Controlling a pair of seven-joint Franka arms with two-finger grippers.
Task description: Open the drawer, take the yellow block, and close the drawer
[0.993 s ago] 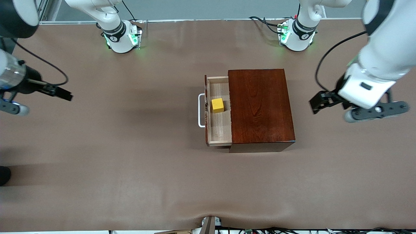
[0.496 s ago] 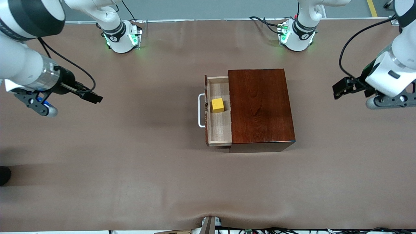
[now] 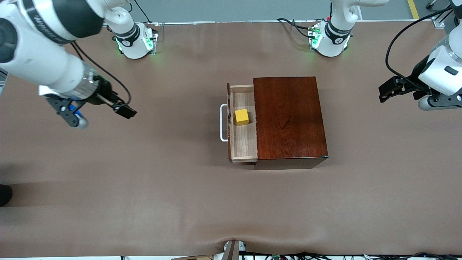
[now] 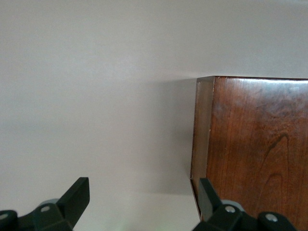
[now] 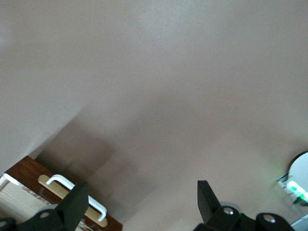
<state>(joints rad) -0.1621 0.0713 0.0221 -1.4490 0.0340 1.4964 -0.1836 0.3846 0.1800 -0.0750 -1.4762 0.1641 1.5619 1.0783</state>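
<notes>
- Two arms hang over one wide brown table [image 3: 144, 187], which fills nearly the whole front view, with a strip of grey floor along the top edge and cables along the bottom one.
- Next in size, the dark reddish-brown wooden box [image 3: 290, 119] sits at mid-table, glossy top catching the light.
- Right arm reaches in from its own end of the table; the right gripper [image 3: 99, 115] is up in the air over bare tabletop, well apart from the box, jaws spread wide, nothing between them.
- Left gripper [image 3: 409, 95] hangs over bare tabletop at the left arm's end, fingers parted and empty as well.
- Drawer [image 3: 243, 144] is pulled out toward the right arm's end, pale wood floor showing, white handle [image 3: 223, 122] on its front.
- Yellow block [image 3: 242, 117] rests inside the drawer, on the floor near the middle, untouched.
- Only the front view shows the block. The right wrist view catches just a corner of the drawer with the handle [image 5: 77, 195] partly behind one of its open fingertips [image 5: 77, 202].
- The left wrist view gets only the closed end of the box [image 4: 250, 144], no drawer in sight, grain and sheen clear.
</notes>
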